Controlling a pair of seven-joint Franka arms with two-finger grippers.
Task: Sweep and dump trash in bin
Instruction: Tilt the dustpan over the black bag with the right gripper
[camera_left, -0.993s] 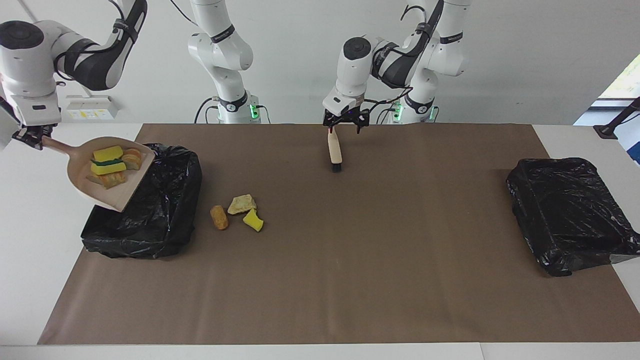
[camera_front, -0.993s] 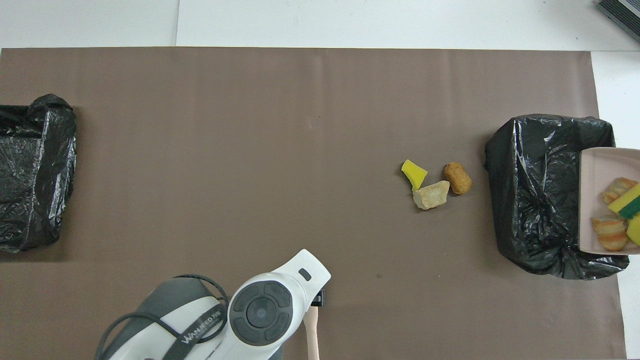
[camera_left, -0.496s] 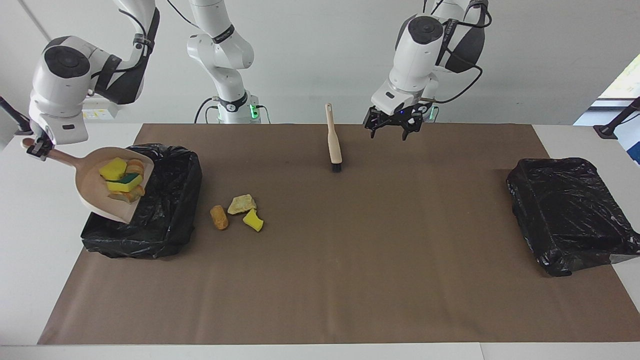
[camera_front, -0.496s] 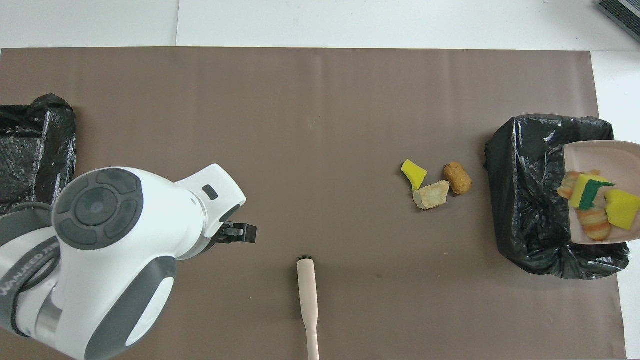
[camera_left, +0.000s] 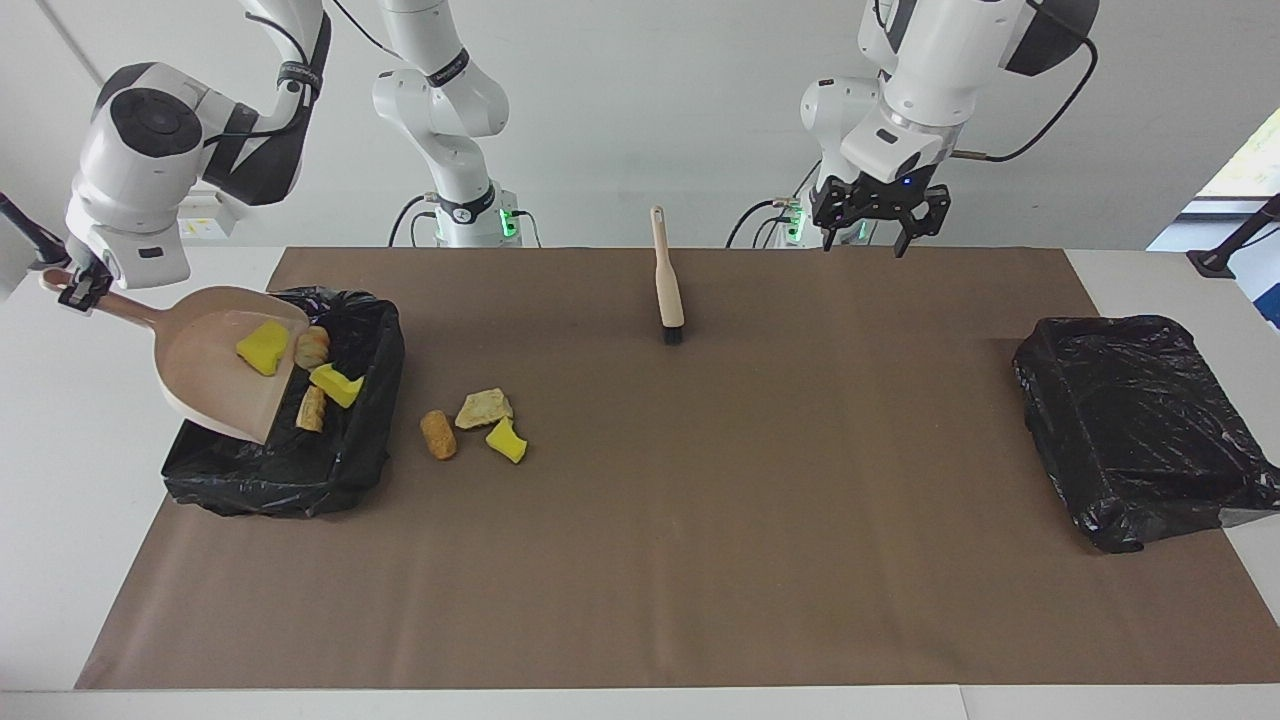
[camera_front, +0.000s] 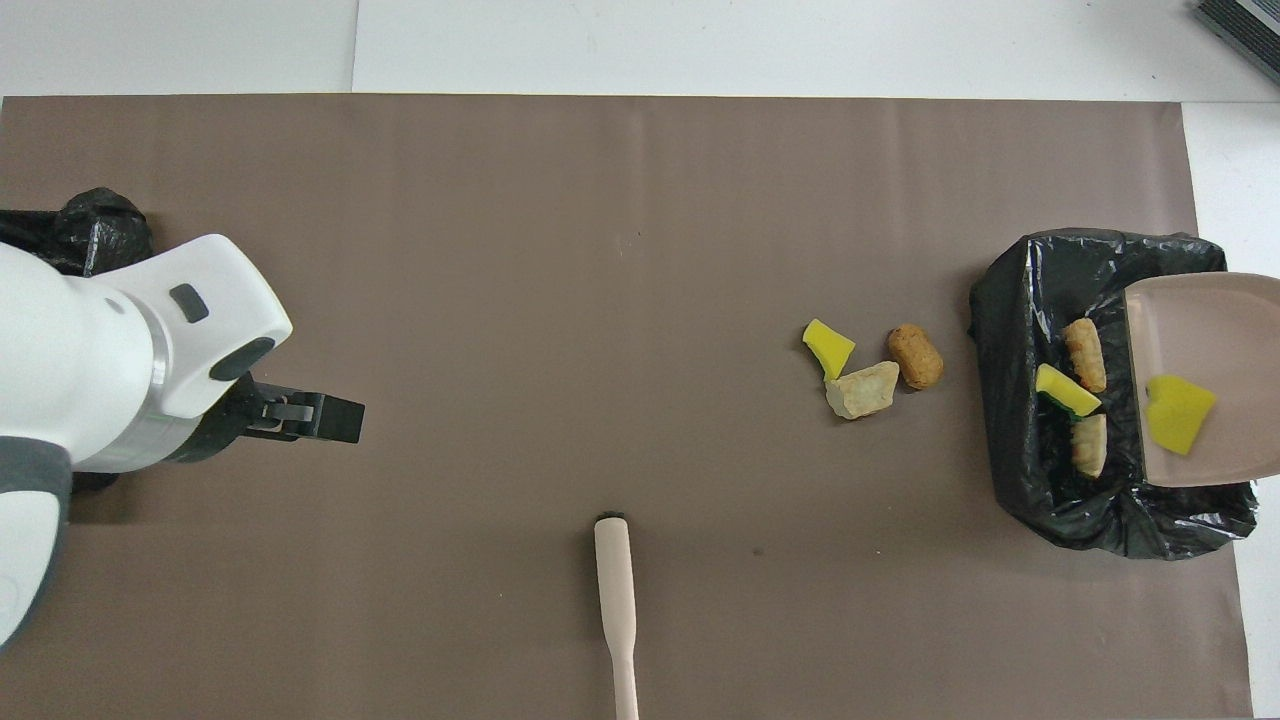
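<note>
We see the right gripper (camera_left: 75, 292) clamped on the handle of the pink dustpan (camera_left: 215, 372), which tilts mouth-down over the black-lined bin (camera_left: 345, 455) at the right arm's end of the surface (camera_left: 700, 560). One yellow sponge chunk (camera_left: 262, 348) lies on the pan's blade, well below that gripper. Just off the pan's lip, inside the bin, we count three scraps: a tan bread-like piece (camera_left: 313, 345), a yellow-and-green sponge chunk (camera_left: 337, 385) and another tan piece (camera_left: 312, 408). Whether they have landed on the liner or are in the air, we cannot tell

Three more scraps sit on the brown mat beside the bin, toward the middle of the surface: a brown bread-like piece (camera_left: 438, 435), a beige lump (camera_left: 484, 408) touching or nearly touching a yellow sponge wedge (camera_left: 507, 440)

The left gripper (camera_left: 868, 228) hangs in the air with its fingers spread wide and holds nothing; in the overhead view it is over the mat near a second black-lined bin (camera_left: 1140, 425) at the left arm's end. The brush (camera_left: 667, 288) lies on the mat near the robots' edge, apart from both grippers
</note>
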